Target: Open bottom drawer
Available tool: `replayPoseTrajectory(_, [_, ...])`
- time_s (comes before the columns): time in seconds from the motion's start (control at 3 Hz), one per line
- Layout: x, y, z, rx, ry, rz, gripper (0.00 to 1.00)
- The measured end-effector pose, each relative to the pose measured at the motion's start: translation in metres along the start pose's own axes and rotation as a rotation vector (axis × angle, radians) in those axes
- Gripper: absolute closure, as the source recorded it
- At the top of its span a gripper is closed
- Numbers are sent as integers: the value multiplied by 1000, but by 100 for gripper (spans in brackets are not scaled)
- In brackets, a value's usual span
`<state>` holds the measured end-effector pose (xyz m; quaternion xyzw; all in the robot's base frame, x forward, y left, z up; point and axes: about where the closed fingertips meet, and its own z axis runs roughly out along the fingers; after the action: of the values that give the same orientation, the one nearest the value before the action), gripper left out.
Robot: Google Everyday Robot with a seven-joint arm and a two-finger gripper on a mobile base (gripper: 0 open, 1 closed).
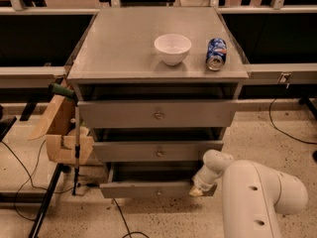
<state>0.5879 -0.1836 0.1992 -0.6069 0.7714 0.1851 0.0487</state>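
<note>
The gripper [199, 188] is seen at the right end of the bottom drawer [148, 189]; its hold cannot be told. Pulled off-centre, the drawer could perhaps be jammed.

I am finding no text, number or sign here that I can read. The blue and white can [216, 53] on the cabinet top [124, 53] is showing some print, but I am not making out a single word or brand on it. The gripper [197, 190] is sitting low down, at the right end of the bottom drawer [148, 189] front.
</note>
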Motion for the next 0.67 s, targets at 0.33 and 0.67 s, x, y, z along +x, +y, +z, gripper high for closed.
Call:
replayPoseTrajectory(0.33, [-1,1,-11,48,-40,-51,100])
replayPoseTrajectory(0.67, [-3,-4,-11,48,-40,-51,100])
